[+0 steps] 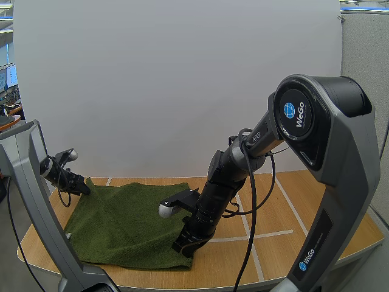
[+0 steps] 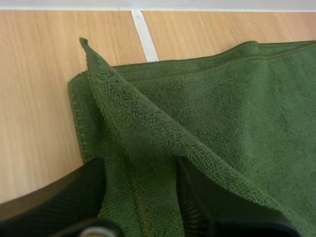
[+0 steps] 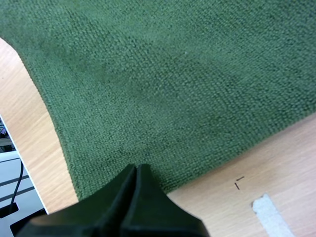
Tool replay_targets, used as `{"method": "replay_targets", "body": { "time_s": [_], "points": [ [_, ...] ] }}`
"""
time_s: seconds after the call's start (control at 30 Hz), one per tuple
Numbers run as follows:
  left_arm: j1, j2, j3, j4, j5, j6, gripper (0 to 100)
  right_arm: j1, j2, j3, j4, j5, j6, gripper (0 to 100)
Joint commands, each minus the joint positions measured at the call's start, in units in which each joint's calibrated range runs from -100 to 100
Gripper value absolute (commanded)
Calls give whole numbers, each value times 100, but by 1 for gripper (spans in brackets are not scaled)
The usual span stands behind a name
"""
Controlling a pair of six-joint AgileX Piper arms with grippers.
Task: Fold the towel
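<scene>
A dark green towel (image 1: 130, 222) lies spread on the wooden table (image 1: 285, 207). My left gripper (image 1: 82, 187) is at its far left corner. In the left wrist view that gripper (image 2: 140, 168) is open, its fingers (image 2: 84, 190) standing either side of a raised fold of the towel (image 2: 148, 128) whose corner tip points up off the table. My right gripper (image 1: 182, 245) is down at the towel's near right corner. In the right wrist view its fingers (image 3: 136, 173) lie together as one wedge over the towel (image 3: 173, 89), and the corner itself is hidden under them.
Pale tape lines (image 1: 249, 237) cross the table to the right of the towel. A white wall panel (image 1: 176, 85) stands behind the table. Bare wood lies right of the towel and along the front edge (image 1: 231, 277).
</scene>
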Motion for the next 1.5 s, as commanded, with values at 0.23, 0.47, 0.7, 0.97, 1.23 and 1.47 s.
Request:
{"method": "replay_targets", "body": {
  "time_s": [0.23,0.47,0.7,0.97,1.23,1.47],
  "points": [
    [9,379,117,-41,139,104,71,11,-16,34,5,87,-21,0],
    [9,391,12,-135,139,148,69,11,-16,34,5,87,-21,0],
    [9,305,-124,-135,139,72,67,11,-16,34,5,87,-21,0],
    [9,154,-124,-135,139,70,67,11,-16,34,5,87,-21,0],
    [9,95,15,-123,139,109,67,11,-16,34,5,87,-21,0],
    [0,68,258,-271,139,269,67,11,-16,34,5,87,-21,0]
  ]
}}
